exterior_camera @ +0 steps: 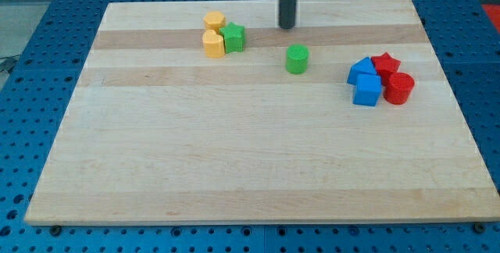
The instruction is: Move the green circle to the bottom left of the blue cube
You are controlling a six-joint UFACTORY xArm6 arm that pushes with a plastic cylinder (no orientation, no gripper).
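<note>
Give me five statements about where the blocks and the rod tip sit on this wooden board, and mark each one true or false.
1. My tip is above the green cylinder block in the view, not touching it. True.
2. The green cylinder block already lies at the bottom left of the blue cube block. False: it sits to the cube's left and higher in the view.
3. The green star-shaped block is beside two yellow blocks. True.
4. The red blocks are at the view's left edge of the wooden board. False: they are at the view's right, next to the blue blocks.
5. The green cylinder block touches the blue cube block. False: bare board separates them.
</note>
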